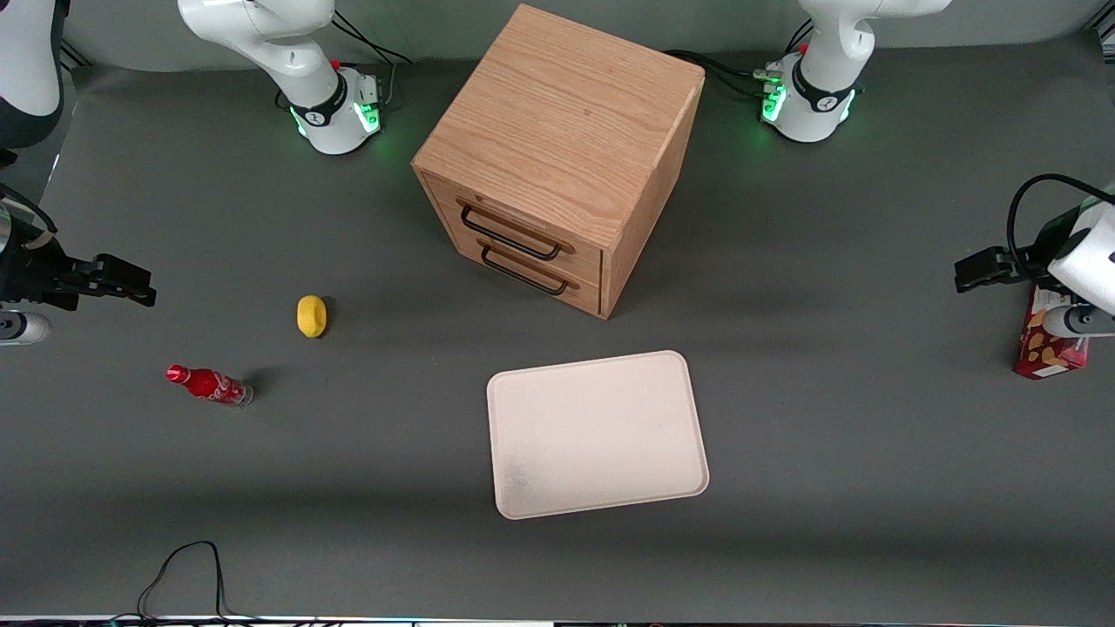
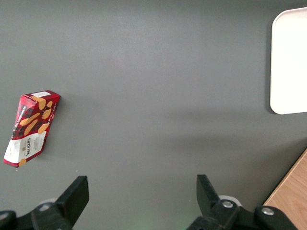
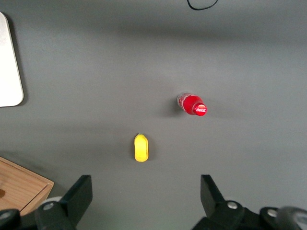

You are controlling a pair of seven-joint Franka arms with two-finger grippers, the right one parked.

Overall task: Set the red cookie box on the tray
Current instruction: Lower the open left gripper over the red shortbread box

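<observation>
A: Where's the slim dark-red cookie box (image 2: 29, 127)?

B: It stands on the grey bench (image 1: 827, 392) at the working arm's end, well apart from the flat cream-pink rectangular tray (image 1: 598, 433), which has nothing on it.

A: And the end effector (image 2: 140, 199)?

B: It hovers above bare bench near the box, fingers (image 2: 74, 194) spread wide and holding nothing.

A: Anything else?

B: A wooden two-drawer cabinet (image 1: 557, 157) sits farther from the front camera than the tray. A yellow oval object (image 1: 311, 315) and a small red soda bottle (image 1: 209, 385) lie toward the parked arm's end.
</observation>
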